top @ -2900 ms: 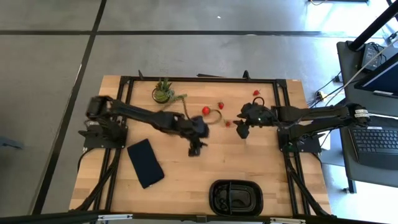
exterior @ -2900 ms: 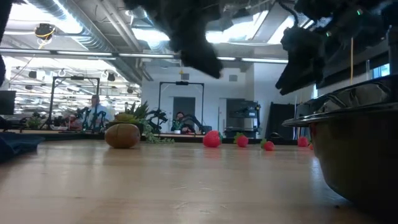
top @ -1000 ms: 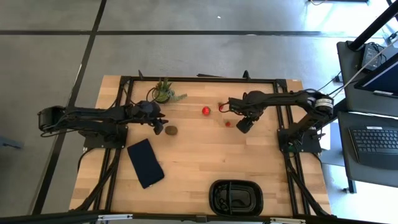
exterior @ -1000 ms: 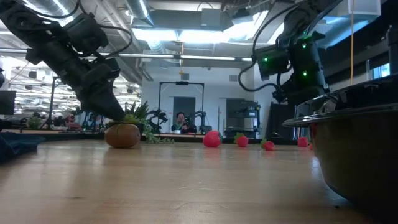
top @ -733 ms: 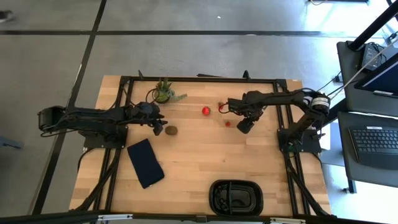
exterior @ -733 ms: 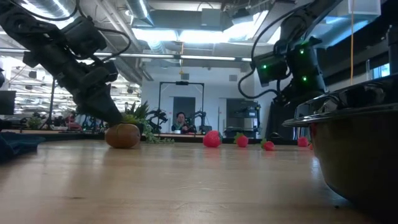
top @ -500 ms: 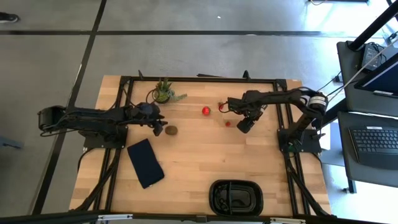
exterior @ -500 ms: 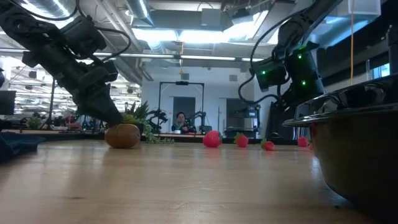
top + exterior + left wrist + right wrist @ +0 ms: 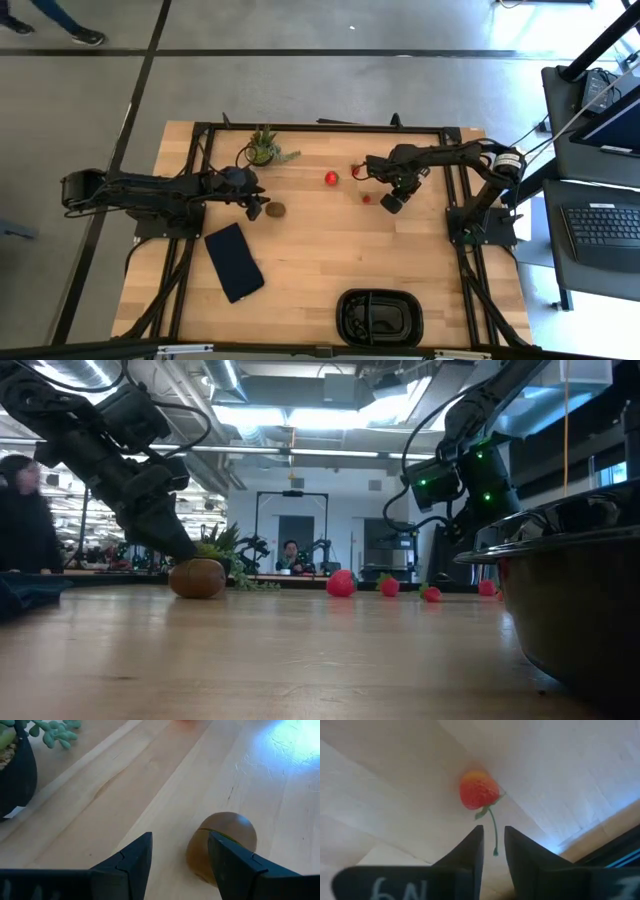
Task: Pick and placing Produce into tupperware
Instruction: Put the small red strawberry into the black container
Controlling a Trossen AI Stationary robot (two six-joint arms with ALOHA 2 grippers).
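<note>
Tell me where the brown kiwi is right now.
In the high view the kiwi lies on the table's left-centre, just right of the left gripper, below the potted plant and above the navy slab.

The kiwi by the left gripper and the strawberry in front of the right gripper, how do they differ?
The kiwi is brown, oval and stemless; the strawberry is red with a thin green stem. The kiwi looks larger from above. The left gripper is open with the kiwi just off one finger; the right gripper is nearly closed, short of the strawberry. Both lie on the wooden table, ungrasped.
</note>
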